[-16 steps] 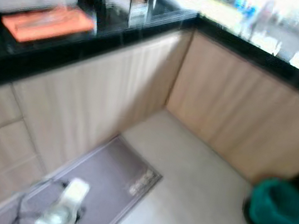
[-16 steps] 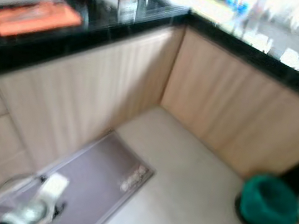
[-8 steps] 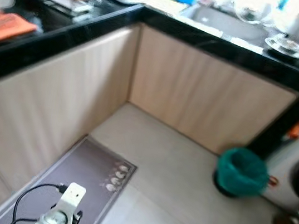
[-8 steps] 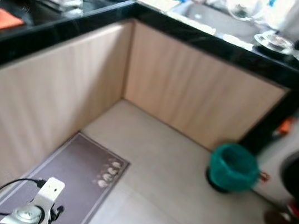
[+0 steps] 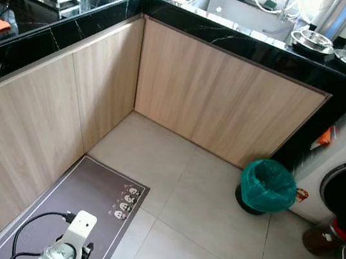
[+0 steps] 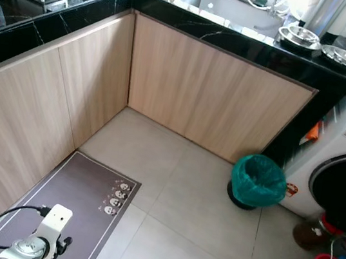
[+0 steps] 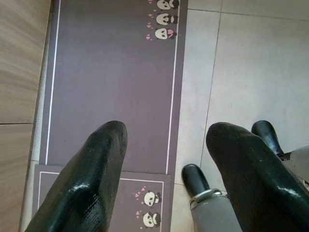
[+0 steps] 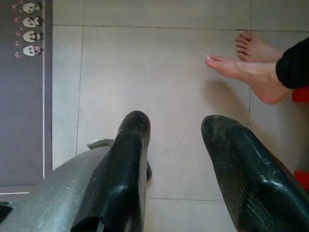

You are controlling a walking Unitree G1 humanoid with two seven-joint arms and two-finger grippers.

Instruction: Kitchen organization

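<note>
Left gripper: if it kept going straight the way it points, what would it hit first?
Probably the mat. The left gripper hangs open, pointing down at it, nothing between. Depth is hard to judge.

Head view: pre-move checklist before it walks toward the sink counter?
1. Left gripper hanging open, nothing held: ok.
2. Right gripper hanging open, nothing held: ok.
3. Person's bare feet on the tiles near the right gripper: not ok, keep apart.
4. Green-lined bin on the floor before the counter: not ok if heading straight right; steer around.
5. Floor mat lies flat: ok.
6. Sink contents: cannot tell.
</note>
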